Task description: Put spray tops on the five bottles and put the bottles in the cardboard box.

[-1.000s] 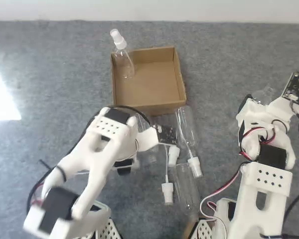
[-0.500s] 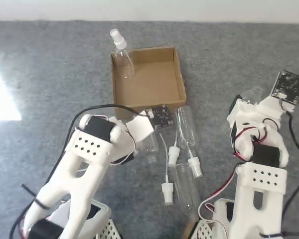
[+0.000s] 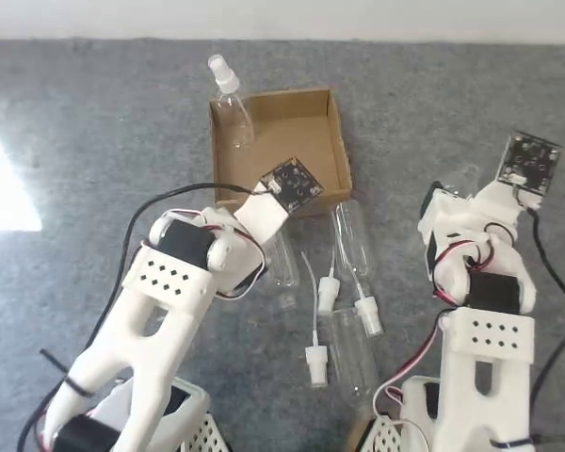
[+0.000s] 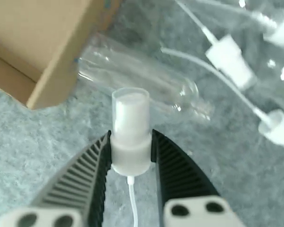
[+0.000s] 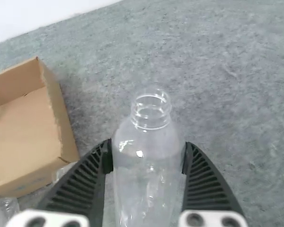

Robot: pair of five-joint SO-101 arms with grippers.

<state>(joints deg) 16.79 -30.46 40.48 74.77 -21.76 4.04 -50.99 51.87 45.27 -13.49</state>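
**Capping step.** The left tool is closed narrowly on a white plastic spray top, whose thin dip tube trails between the jaws. It hangs over the grey tabletop, just in front of the brown cardboard box. The right tool is clamped around a clear, open-necked plastic bottle, held apart from the box on its right side. For a clean fit, the tube should probably enter the neck first. Top and neck should stay coaxial before seating. One capped bottle stands in the box's far-left corner, and loose bottles lie just before its front wall.
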